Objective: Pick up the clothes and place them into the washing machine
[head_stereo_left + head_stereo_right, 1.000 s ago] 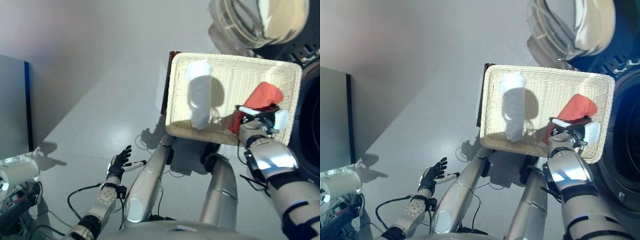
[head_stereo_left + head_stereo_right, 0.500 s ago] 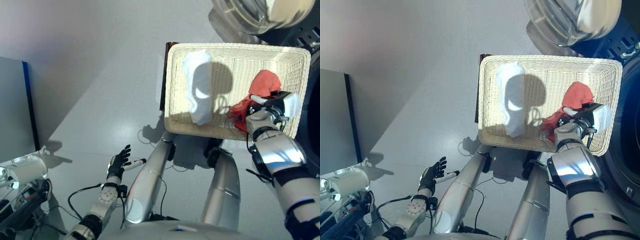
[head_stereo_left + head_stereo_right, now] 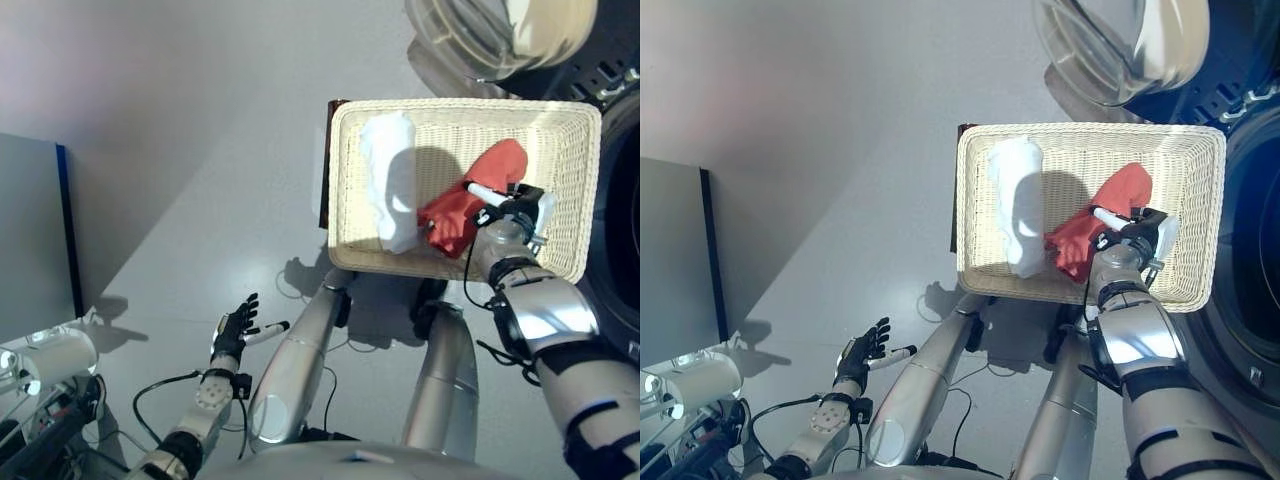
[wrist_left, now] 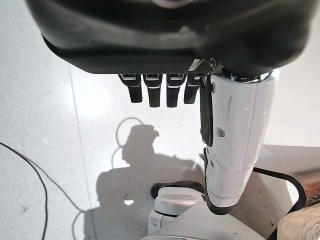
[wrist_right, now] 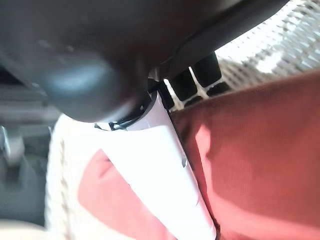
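Out on the left, the left hand (image 3: 234, 327) hangs low over the floor with its fingers straight and relaxed, holding nothing and well apart from the laundry, parked clear of the work as I read it. Moving across, the wicker basket (image 3: 345, 180) holds a white garment (image 3: 390, 190) lying loose along its left side, untouched and waiting its turn. On the right, the right hand (image 3: 510, 215) pinches the red garment (image 3: 465, 205) between thumb and fingers, the cloth bunched inside the basket, right beside the washing machine (image 3: 1250, 250) with its door (image 3: 1120, 45) swung open, presumably so the carry is short.
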Available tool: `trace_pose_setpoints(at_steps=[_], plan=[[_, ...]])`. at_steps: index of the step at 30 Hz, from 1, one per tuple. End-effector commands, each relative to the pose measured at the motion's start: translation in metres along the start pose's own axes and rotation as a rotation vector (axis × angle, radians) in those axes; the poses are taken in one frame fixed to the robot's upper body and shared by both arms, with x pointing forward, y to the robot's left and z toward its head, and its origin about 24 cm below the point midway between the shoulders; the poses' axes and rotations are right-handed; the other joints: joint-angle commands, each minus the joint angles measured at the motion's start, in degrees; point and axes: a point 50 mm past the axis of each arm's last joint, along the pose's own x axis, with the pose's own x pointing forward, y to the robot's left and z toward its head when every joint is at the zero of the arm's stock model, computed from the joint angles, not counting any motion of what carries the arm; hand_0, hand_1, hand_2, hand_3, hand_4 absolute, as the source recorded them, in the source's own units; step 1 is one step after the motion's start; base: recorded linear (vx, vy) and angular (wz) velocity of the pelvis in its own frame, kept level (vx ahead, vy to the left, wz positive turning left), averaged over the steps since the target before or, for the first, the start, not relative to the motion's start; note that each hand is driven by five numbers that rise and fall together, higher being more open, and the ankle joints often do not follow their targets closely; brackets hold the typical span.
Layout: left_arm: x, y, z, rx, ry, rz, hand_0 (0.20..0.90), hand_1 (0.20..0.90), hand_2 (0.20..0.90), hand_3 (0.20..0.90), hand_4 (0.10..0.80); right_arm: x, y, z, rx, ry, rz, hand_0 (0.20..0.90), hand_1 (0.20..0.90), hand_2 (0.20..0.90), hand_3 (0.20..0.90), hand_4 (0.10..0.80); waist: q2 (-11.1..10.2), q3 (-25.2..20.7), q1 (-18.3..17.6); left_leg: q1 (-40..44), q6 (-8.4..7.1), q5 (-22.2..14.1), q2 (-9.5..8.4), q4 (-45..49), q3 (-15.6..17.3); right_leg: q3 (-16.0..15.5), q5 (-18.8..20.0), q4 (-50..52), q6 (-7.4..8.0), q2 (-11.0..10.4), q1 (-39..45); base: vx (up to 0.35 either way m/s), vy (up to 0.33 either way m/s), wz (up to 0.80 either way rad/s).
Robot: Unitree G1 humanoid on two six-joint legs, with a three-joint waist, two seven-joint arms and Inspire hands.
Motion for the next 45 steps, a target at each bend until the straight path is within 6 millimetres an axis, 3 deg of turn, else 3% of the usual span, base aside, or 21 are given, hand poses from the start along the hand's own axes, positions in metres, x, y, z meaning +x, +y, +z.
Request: trace_pose_setpoints(at_steps=[1,6,13,17,22,27,28,29,35,37,38,39,40,41,45], plan=[[-0.015,0.028,-0.031,0.015,0.104,0.085,0.9,0.9,0.9,0.9,0.8,0.014,-0.039,0.014,0.26,-0.076,-0.104,0.2,0.2,0.2,0.2,0.3,0.13,-2.97,-2.4,0.68,-0.1,-7.35,-2.66,2.67,4.86,1.85,9.84,-14.23,-0.39,1.28,5.33,0.008,0.003,-0.23],[-0.019,0.023,-0.039,-0.017,0.136,0.065,0.9,0.9,0.9,0.9,0.8,0.009,-0.038,-0.001,0.49,-0.041,-0.099,0.2,0.2,0.2,0.2,0.3,0.65,-3.53,-3.72,2.4,-0.14,-7.44,-2.44,1.94,5.86,2.92,10.09,-15.62,-0.23,1.83,6.92,0.014,0.025,-0.23],[-0.027,0.001,-0.055,-0.052,0.209,0.018,0.9,0.9,0.9,0.9,0.8,0.0,-0.037,-0.016,0.738,-0.014,-0.18,0.2,0.2,0.2,0.2,0.3,3.36,-4.31,-5.57,3.28,0.5,-6.02,-1.94,1.79,8.28,4.28,12.1,-16.73,-0.41,2.63,7.29,-0.027,0.058,-0.27],[-0.031,-0.01,-0.06,-0.07,0.233,0.008,0.9,0.9,0.9,0.9,0.8,-0.01,-0.036,-0.03,0.789,-0.011,-0.227,0.2,0.2,0.2,0.2,0.3,4.35,-5.09,-6.79,3.74,0.62,-6.03,-1.88,1.23,8.98,5.36,12.52,-17.3,-0.38,3.09,7.21,0.008,0.046,-0.13],[-0.035,-0.017,-0.064,-0.086,0.245,-0.006,0.9,0.9,0.9,0.9,0.8,-0.008,-0.047,-0.023,0.794,-0.058,-0.288,0.2,0.2,0.2,0.2,0.3,5.21,-5.65,-7.42,3.73,0.64,-6.03,-1.78,0.9,9.73,6.07,12.88,-17.61,-0.29,3.41,6.77,-0.004,0.047,-0.16],[-0.039,-0.015,-0.071,-0.071,0.28,-0.001,0.9,0.9,0.9,0.9,0.8,0.008,-0.072,0.017,0.824,-0.173,-0.342,0.2,0.2,0.2,0.2,0.3,6.0,-6.65,-7.64,3.98,0.53,-6.11,-1.56,0.01,10.43,6.97,13.51,-18.3,-0.09,3.53,6.3,-0.001,0.023,-0.12],[-0.039,-0.015,-0.071,-0.071,0.279,-0.002,0.9,0.9,0.9,0.9,0.8,0.008,-0.072,0.018,0.824,-0.174,-0.342,0.2,0.2,0.2,0.2,0.3,6.04,-6.65,-7.59,3.99,0.53,-6.08,-1.56,-0.06,10.45,6.99,13.54,-18.34,-0.09,3.54,6.29,0.011,0.021,-0.08],[-0.04,-0.013,-0.073,-0.068,0.286,0.004,0.9,0.9,0.9,0.9,0.8,0.012,-0.083,0.039,0.835,-0.238,-0.362,0.2,0.2,0.2,0.2,0.3,6.25,-7.04,-7.59,4.17,0.39,-5.87,-1.46,-0.55,10.58,7.3,13.7,-18.59,-0.04,3.61,6.25,0.012,0.013,-0.06],[-0.04,-0.006,-0.072,-0.057,0.275,0.012,0.9,0.9,0.9,0.9,0.8,0.017,-0.117,0.114,0.798,-0.469,-0.388,0.2,0.2,0.2,0.2,0.3,7.01,-8.14,-7.44,4.5,0.25,-5.87,-1.24,-1.11,11.31,8.44,14.02,-19.02,0.16,3.82,5.9,0.02,0.027,-0.09],[-0.039,-0.003,-0.071,-0.053,0.268,0.018,0.9,0.9,0.9,0.9,0.8,0.014,-0.127,0.139,0.772,-0.548,-0.393,0.2,0.2,0.2,0.2,0.3,7.11,-8.56,-7.4,4.62,0.24,-6.02,-1.06,-1.27,11.6,8.81,14.17,-19.23,0.24,3.87,5.77,0.015,0.012,-0.12],[-0.039,-0.004,-0.071,-0.054,0.267,0.016,0.9,0.9,0.9,0.9,0.8,0.014,-0.127,0.14,0.771,-0.55,-0.393,0.2,0.2,0.2,0.2,0.3,7.19,-8.52,-7.37,4.6,0.24,-6.04,-1.04,-1.28,11.64,8.86,14.19,-19.23,0.25,3.9,5.72,0.024,0.005,-0.08],[-0.038,-0.001,-0.07,-0.053,0.26,0.022,0.9,0.9,0.9,0.9,0.8,0.01,-0.138,0.161,0.728,-0.626,-0.399,0.2,0.2,0.2,0.2,0.3,7.05,-8.96,-7.56,4.63,0.15,-6.06,-0.86,-1.34,11.95,9.01,14.32,-19.45,0.35,3.92,5.73,0.016,-0.002,-0.06],[-0.038,-0.001,-0.069,-0.054,0.259,0.021,0.9,0.9,0.9,0.9,0.8,0.01,-0.137,0.161,0.727,-0.627,-0.4,0.2,0.2,0.2,0.2,0.3,7.11,-8.95,-7.54,4.63,0.15,-6.06,-0.85,-1.35,11.97,9.03,14.34,-19.48,0.35,3.93,5.73,0.033,0.003,-0.08],[-0.039,0.001,-0.07,-0.054,0.26,0.024,0.9,0.9,0.9,0.9,0.8,0.004,-0.149,0.184,0.687,-0.712,-0.406,0.2,0.2,0.2,0.2,0.3,6.94,-9.39,-7.62,4.82,0.06,-6.06,-0.64,-1.48,12.0,9.13,14.35,-19.49,0.39,3.98,5.75,0.022,0.002,-0.06],[-0.04,0.006,-0.072,-0.055,0.263,0.035,0.9,0.9,0.9,0.9,0.8,-0.012,-0.165,0.227,0.642,-0.867,-0.404,0.2,0.2,0.2,0.2,0.3,6.31,-10.08,-7.71,5.11,-0.13,-6.09,-0.3,-1.87,12.1,9.04,14.4,-19.83,0.36,4.11,5.78,0.007,-0.008,0.02]])
